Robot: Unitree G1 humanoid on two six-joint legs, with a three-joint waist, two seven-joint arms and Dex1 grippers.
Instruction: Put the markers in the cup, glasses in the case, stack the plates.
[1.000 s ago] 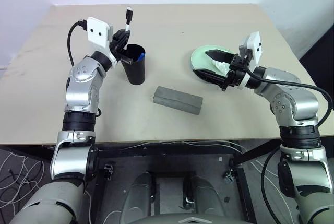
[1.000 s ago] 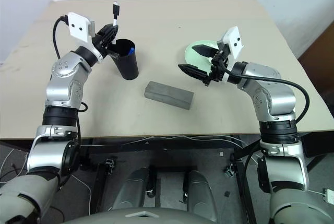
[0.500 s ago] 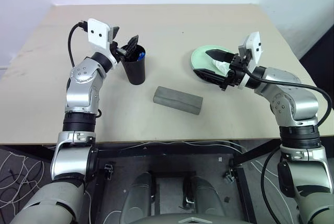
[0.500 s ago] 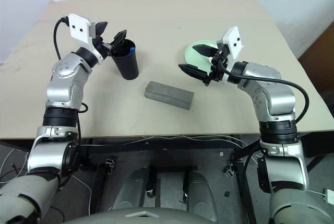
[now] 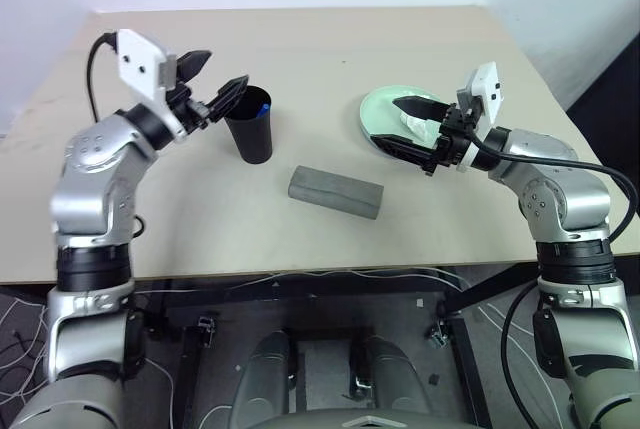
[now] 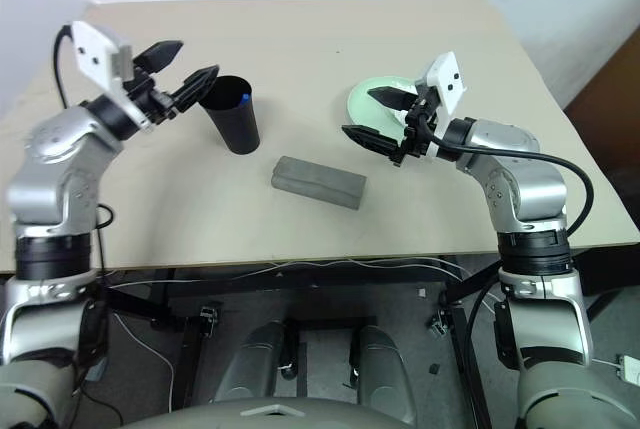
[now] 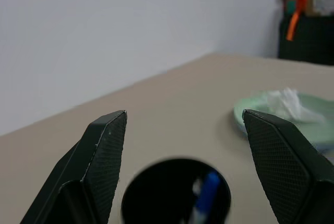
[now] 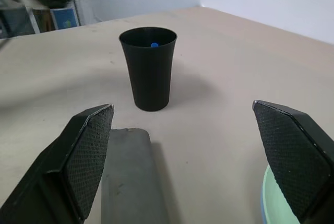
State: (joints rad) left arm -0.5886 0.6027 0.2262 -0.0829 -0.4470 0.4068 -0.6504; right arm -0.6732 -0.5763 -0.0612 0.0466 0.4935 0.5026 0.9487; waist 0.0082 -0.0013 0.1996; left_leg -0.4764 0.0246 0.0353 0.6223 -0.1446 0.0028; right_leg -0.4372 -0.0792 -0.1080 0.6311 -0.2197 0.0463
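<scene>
Left claw (image 5: 205, 81) gapes empty just beside the cup (image 5: 249, 124); right claw (image 5: 412, 128) wide, empty, over the plates (image 5: 380, 111).

table (image 5: 420, 59): beige | cup (image 5: 249, 127) upright | case (image 5: 335, 191) shut | plates (image 5: 378, 112) stacked

I count one black cup (image 5: 249, 125) standing on the table (image 5: 420, 219). Inside it I can make out one marker with a blue cap (image 7: 207, 190) and a second, paler one (image 7: 196, 186) beside it, so two markers. There is one grey case (image 5: 335, 191), shut. One mint-green plate (image 5: 383, 109) sits on top of a light blue plate (image 8: 264, 211), making two plates. One crumpled white tissue (image 7: 288, 105) lies on top.
</scene>
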